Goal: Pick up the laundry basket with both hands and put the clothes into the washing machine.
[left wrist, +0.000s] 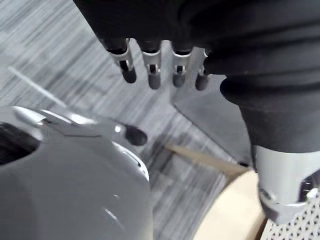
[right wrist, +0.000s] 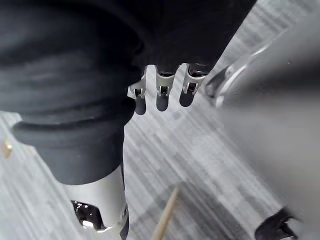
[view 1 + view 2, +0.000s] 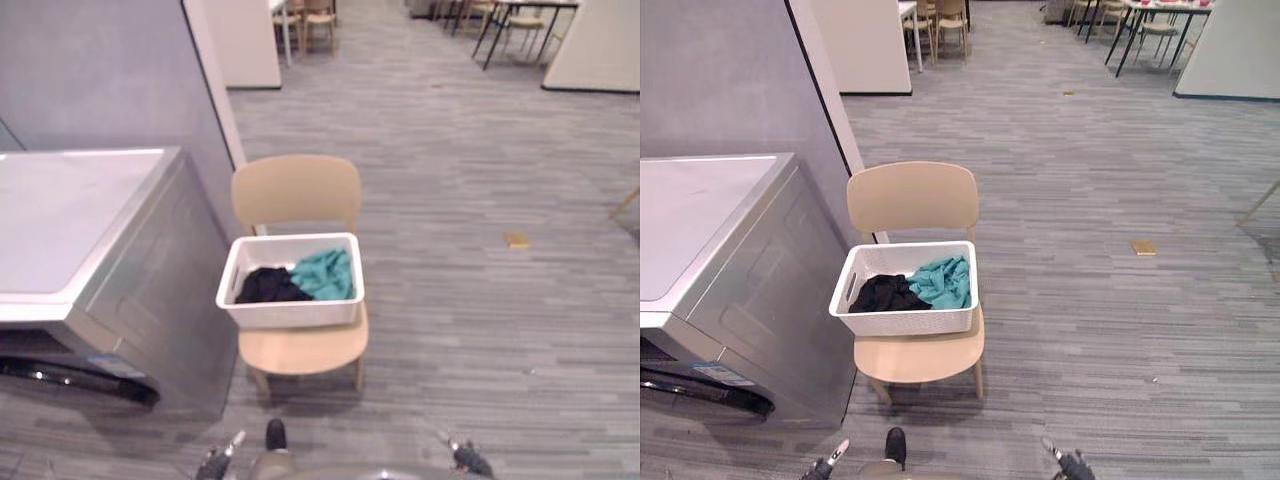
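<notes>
The basket [image 3: 290, 313] is sitting on the seat of a chair [image 3: 296, 192], square to the backrest and covering most of the seat. Two clothes are lying inside it: a black one [image 3: 268, 286] is bunching toward the basket's left side, and a teal one [image 3: 325, 275] is resting against it on the right, the two touching in the middle. A slot handle is showing in the basket's left wall in the right eye view.

The washer [image 3: 70, 215] is standing just beside the chair on the robot's left, its flat top facing up and its dark door rim showing low at the front. Both chair and washer are standing on the striped floor [image 3: 480, 250]. A small tan scrap [image 3: 516, 240] is lying on the floor well apart, off to the right. More chairs and a dark-legged counter [image 3: 520, 15] are standing far back.

The left robot hand [image 1: 151, 67] is hanging low, near the chair's front edge, its fingers relaxed and gripping nothing. The right robot hand [image 2: 162, 90] is hanging low on the other side, fingers likewise loose and empty. Neither is touching the basket; both are showing at the bottom edge of the eye views, well short of the chair.
</notes>
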Robot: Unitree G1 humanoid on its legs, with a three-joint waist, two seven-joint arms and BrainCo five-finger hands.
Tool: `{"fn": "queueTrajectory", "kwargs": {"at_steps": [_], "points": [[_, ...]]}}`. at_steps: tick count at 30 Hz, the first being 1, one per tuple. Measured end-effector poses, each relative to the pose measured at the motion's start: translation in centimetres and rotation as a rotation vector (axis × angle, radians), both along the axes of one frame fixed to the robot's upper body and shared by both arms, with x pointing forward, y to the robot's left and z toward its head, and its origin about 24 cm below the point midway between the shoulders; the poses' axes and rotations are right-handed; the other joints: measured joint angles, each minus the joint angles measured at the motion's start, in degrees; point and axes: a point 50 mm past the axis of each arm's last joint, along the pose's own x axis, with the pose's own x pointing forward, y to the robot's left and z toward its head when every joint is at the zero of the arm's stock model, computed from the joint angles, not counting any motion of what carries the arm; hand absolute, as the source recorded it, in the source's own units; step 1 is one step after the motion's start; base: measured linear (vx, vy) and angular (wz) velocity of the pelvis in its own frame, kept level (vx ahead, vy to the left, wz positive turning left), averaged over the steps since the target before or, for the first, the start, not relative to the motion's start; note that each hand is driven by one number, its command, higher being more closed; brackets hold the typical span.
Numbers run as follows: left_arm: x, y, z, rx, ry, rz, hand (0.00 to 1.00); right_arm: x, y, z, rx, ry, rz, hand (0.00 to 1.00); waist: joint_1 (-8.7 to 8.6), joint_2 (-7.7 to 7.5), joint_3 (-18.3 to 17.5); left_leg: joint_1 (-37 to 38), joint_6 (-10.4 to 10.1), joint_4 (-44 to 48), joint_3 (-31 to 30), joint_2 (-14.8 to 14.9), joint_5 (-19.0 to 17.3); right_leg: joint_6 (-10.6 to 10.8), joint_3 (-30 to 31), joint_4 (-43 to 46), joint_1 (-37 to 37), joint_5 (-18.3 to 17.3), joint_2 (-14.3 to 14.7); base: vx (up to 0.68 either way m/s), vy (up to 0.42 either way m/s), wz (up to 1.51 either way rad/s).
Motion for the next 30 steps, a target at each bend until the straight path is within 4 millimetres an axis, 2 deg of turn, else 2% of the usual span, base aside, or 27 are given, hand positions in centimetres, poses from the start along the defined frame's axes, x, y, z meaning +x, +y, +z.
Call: {"fn": "queueTrajectory", "kwargs": {"at_steps": [1,4,5,6,9,12,13,14,15,16,17,18,19,20,21,22,23,24,25,26,28,29,30], "points": [[-0.3,0.1,0.0,-0.006,0.003,0.021,0.0,-0.1,0.0,0.0,0.001,0.007,-0.007,0.0,-0.44,-0.58,0.27,0.53,-0.01,0.0,-0.17,-0.1,-0.01,0.0,-0.13,-0.03,0.64,0.0,-0.03,-0.01,-0.029,0.21],[-0.5,0.2,-0.1,-0.034,-0.019,0.137,0.0,-0.7,-0.1,-0.2,0.004,0.033,-0.013,0.0,-0.89,-0.54,0.58,2.07,-0.22,0.01,-2.16,-0.52,-0.18,-0.05,-1.76,0.58,3.27,-0.74,-0.01,-0.03,-0.044,0.28],[-0.5,0.1,-0.1,-0.047,-0.037,0.194,0.0,-0.9,-0.1,-0.3,0.009,0.048,-0.012,0.0,-0.86,-0.21,0.43,2.38,-0.28,0.02,-3.24,-0.63,-0.22,-0.12,-1.99,2.06,3.29,-1.62,0.06,-0.05,-0.055,0.31],[-0.6,0.2,0.0,-0.06,-0.054,0.263,0.0,-1.0,0.0,-0.3,0.011,0.054,-0.012,0.0,-0.99,-0.62,0.75,2.4,-0.3,0.04,-4.69,-0.7,-0.24,-0.54,-2.72,3.93,3.28,-2.76,0.23,-0.06,-0.063,0.37],[-0.7,0.6,0.0,-0.077,-0.09,0.393,0.0,-1.2,0.0,-0.4,0.014,0.064,-0.017,0.0,-1.8,-0.55,1.15,2.35,-0.54,0.25,-7.81,-0.5,-0.43,-1.44,-3.7,8.03,2.99,-5.36,1.21,-0.08,-0.092,0.46],[-1.0,0.6,0.1,-0.095,-0.135,0.56,0.0,-1.0,-0.6,-0.3,-0.001,0.066,-0.011,0.0,-2.24,0.77,1.49,-0.41,-0.68,0.4,-12.33,0.82,-0.54,-3.27,-5.88,13.65,0.24,-8.06,3.35,-0.17,-0.162,0.51],[-0.7,0.6,0.2,-0.099,-0.175,0.645,0.0,-0.5,-1.1,-0.2,-0.02,0.066,0.002,0.0,-2.24,1.52,1.62,-3.35,-1.89,0.42,-13.93,1.51,-1.53,-3.91,-6.85,16.93,-3.32,-9.19,4.14,-0.17,-0.144,0.55],[-0.4,0.5,0.3,-0.102,-0.199,0.686,0.0,0.0,-1.6,-0.1,-0.042,0.067,0.022,0.0,-2.3,2.34,2.19,-5.9,-2.49,0.34,-14.52,2.01,-4.02,-4.68,-8.33,19.46,-5.8,-10.05,4.59,-0.17,-0.141,0.63],[-0.4,0.4,0.3,-0.102,-0.201,0.686,0.0,-0.1,-1.7,-0.1,-0.047,0.07,0.024,0.0,-2.27,2.48,2.66,-6.7,-1.79,0.49,-14.32,1.87,-6.87,-5.03,-9.55,19.87,-6.04,-10.26,4.5,-0.11,-0.123,0.96],[0.0,0.4,0.3,-0.1,-0.211,0.687,0.0,0.0,-1.3,-0.1,-0.044,0.073,0.026,0.0,-2.18,-0.35,4.02,-7.78,2.4,1.56,-11.53,0.06,-12.45,-6.31,-12.22,19.59,-6.06,-9.93,1.76,-0.07,-0.044,0.82],[-0.2,0.4,0.3,-0.099,-0.207,0.697,0.0,0.1,-1.4,-0.1,-0.049,0.072,0.03,0.0,-2.01,-0.87,4.43,-8.76,3.58,4.68,-9.49,-1.09,-10.66,-6.63,-13.29,19.58,-6.29,-9.62,0.28,-0.07,-0.073,0.86],[-0.6,0.5,0.2,-0.088,-0.192,0.721,0.0,0.8,-1.6,0.0,-0.063,0.064,0.038,0.0,-1.61,-1.28,4.93,-11.45,4.88,18.67,-6.22,-3.14,-9.78,-6.13,-15.01,19.19,-7.13,-7.96,-1.61,-0.05,-0.033,0.38],[-0.7,0.5,0.2,-0.086,-0.191,0.726,0.0,0.9,-1.7,0.0,-0.065,0.062,0.04,0.0,-1.54,-1.16,5.0,-11.73,4.93,22.02,-5.82,-3.28,-9.82,-6.12,-15.28,18.97,-7.16,-7.69,-1.65,-0.09,-0.093,0.6],[-0.6,1.1,0.4,-0.069,-0.206,0.747,0.0,1.5,-1.9,0.2,-0.072,0.047,0.042,0.0,-1.95,-0.35,5.49,-12.2,6.21,30.89,-3.04,-2.81,-14.83,-6.41,-17.66,18.49,-6.97,-6.83,-1.27,-0.08,-0.048,0.58],[-0.4,1.1,0.4,-0.069,-0.214,0.749,0.0,1.9,-2.0,0.3,-0.075,0.037,0.038,0.0,-1.99,0.65,5.89,-12.72,6.08,30.07,-1.95,-2.35,-14.64,-6.76,-19.07,18.75,-6.94,-6.31,0.14,-0.11,-0.078,1.03],[0.9,0.8,0.5,-0.084,-0.239,0.718,0.0,2.5,-2.2,0.4,-0.074,0.022,0.028,0.0,-2.48,3.25,6.18,-11.89,4.88,21.41,-4.54,-3.27,-11.2,-9.72,-18.08,16.48,-8.06,-6.41,3.61,-0.12,-0.065,1.43],[2.6,1.6,0.9,-0.079,-0.285,0.705,0.0,2.5,-2.0,0.3,-0.062,0.022,0.004,0.0,-4.76,0.57,5.98,-10.78,4.82,15.34,-5.66,-4.74,-8.66,-11.73,-15.82,8.4,-7.52,-3.59,6.08,-0.11,-0.084,1.73],[3.3,1.8,1.0,-0.082,-0.292,0.712,0.0,2.9,-1.7,0.3,-0.055,0.006,-0.024,0.0,-4.19,-0.15,6.62,-10.51,6.97,28.74,0.3,-3.35,-18.27,-8.89,-20.03,5.1,-5.74,0.54,5.03,-0.07,-0.067,1.3],[3.3,1.8,1.0,-0.081,-0.289,0.706,0.0,3.2,-1.8,0.4,-0.06,-0.004,-0.034,0.0,-3.78,-0.83,7.07,-8.43,6.32,31.25,2.33,-2.9,-20.44,-8.85,-20.43,4.98,-4.94,1.24,4.54,-0.04,-0.043,0.99],[3.0,1.4,0.8,-0.085,-0.274,0.689,0.0,3.6,-2.0,0.6,-0.067,-0.02,-0.039,0.0,-4.47,-0.78,7.43,-4.12,5.0,27.44,4.37,-2.77,-20.99,-8.52,-22.72,3.38,-3.02,2.22,4.46,-0.07,0.009,0.92],[3.2,0.8,0.7,-0.095,-0.259,0.636,0.0,3.4,-2.0,0.5,-0.06,-0.019,-0.07,0.0,-5.12,-0.6,6.97,-0.37,5.07,17.2,4.76,-4.84,-19.72,-7.7,-25.73,1.0,-1.77,2.93,4.73,-0.09,0.049,0.86],[3.0,0.7,0.7,-0.097,-0.246,0.599,0.0,3.5,-1.1,0.3,-0.033,-0.017,-0.071,0.0,-4.15,-0.8,6.64,2.62,4.48,9.43,4.6,-6.86,-15.11,-7.93,-26.38,-0.08,-1.76,4.12,4.01,-0.1,0.059,0.31],[2.7,0.4,0.6,-0.097,-0.226,0.558,0.0,3.8,-0.5,0.3,-0.015,-0.021,-0.069,0.0,-3.85,-1.08,6.26,6.16,4.85,2.14,4.42,-7.98,-11.46,-7.59,-26.52,-1.05,-0.95,4.74,4.08,-0.12,0.053,0.19]]}}
